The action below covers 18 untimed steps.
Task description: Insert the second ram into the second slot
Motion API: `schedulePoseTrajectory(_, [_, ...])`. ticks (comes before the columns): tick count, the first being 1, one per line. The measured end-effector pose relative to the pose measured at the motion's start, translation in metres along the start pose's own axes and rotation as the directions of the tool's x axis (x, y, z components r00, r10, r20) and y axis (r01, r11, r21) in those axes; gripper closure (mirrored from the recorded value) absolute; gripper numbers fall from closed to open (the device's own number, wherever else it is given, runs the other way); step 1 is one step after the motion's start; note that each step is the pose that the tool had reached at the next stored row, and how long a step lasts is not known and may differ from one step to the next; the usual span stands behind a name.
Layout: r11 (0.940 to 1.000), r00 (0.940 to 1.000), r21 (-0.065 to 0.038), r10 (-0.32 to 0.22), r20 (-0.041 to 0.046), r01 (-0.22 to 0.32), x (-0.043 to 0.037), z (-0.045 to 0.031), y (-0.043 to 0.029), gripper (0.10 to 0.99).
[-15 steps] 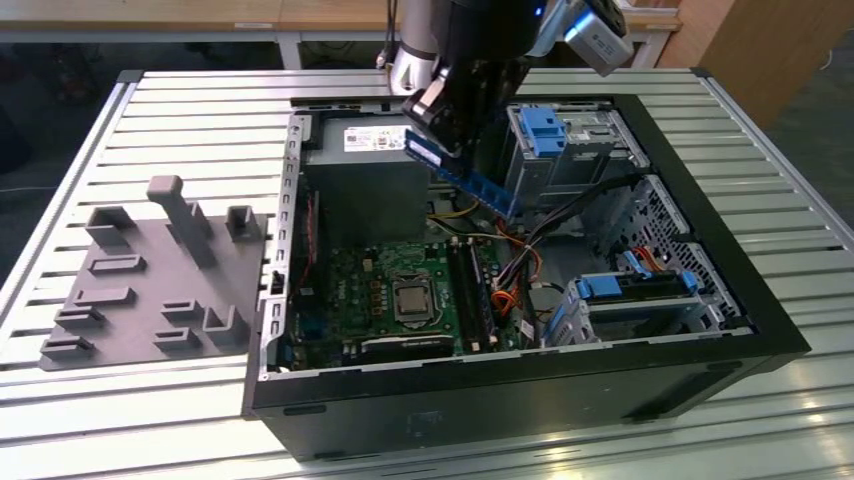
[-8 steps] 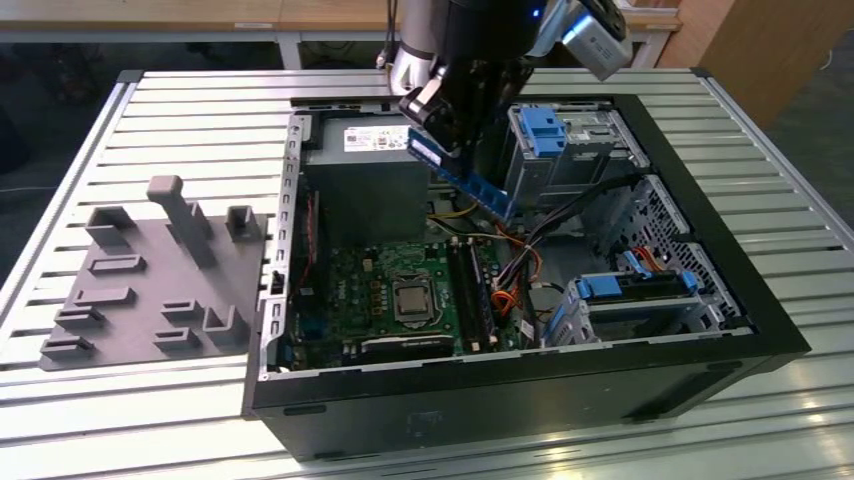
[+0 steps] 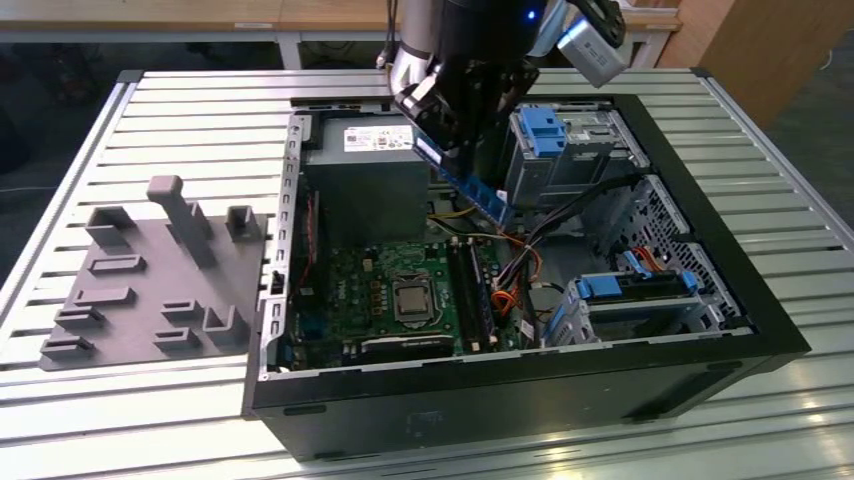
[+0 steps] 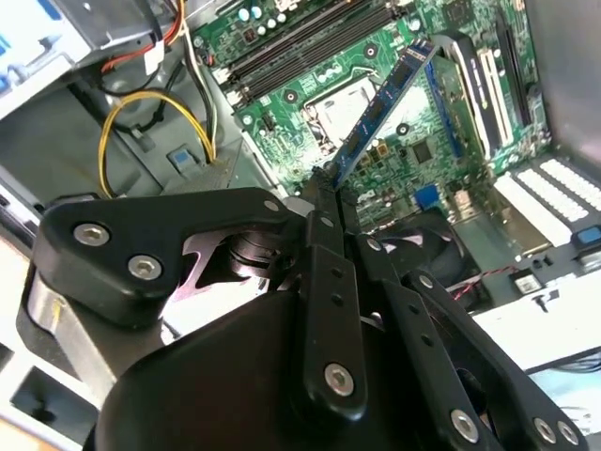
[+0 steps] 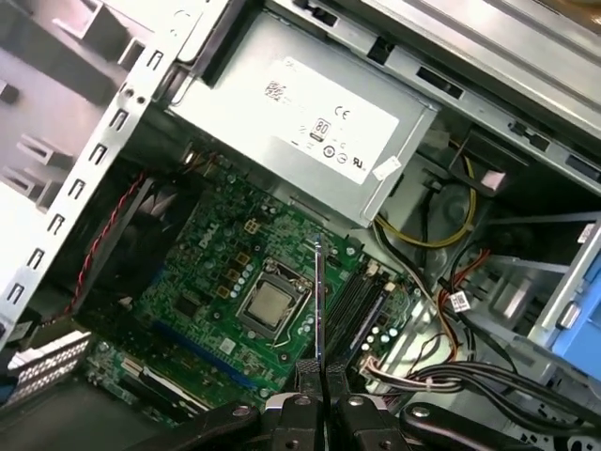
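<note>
My gripper (image 3: 451, 135) is shut on the second ram (image 3: 470, 185), a thin blue stick held at one end and slanting down into the open computer case. It hangs above the green motherboard (image 3: 380, 270), apart from it. In the second wrist view the ram (image 4: 385, 103) runs out from the gripper (image 4: 331, 193) over the board. In the first wrist view the ram (image 5: 318, 301) appears edge-on as a thin line rising from the gripper (image 5: 320, 381), beside the CPU socket (image 5: 268, 307). The long black memory slots (image 5: 354, 299) (image 3: 463, 290) lie next to it; I cannot tell which is the second slot.
A grey power supply (image 3: 367, 170) fills the case's far corner. Blue-tabbed drive bays (image 3: 567, 150) and loose cables (image 3: 534, 245) crowd the exterior view's right side. A grey fixture block (image 3: 147, 275) sits on the slatted table at the exterior view's left.
</note>
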State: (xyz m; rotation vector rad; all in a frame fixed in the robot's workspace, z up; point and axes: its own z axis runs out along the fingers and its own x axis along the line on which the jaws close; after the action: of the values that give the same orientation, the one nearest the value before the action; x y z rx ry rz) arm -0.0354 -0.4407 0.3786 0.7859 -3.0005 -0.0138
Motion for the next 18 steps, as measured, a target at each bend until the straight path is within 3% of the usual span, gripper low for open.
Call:
schedulePoseTrajectory(8, [0.994, 0.994, 0.001, 0.11, -0.0005, -0.11, 0.0, 0.0004, 0.0, 0.953])
schedulePoseTrajectory(18, [0.9769, 0.9769, 0.0, 0.214, -0.0005, -0.214, -0.0001, 0.0009, 0.0, 0.953])
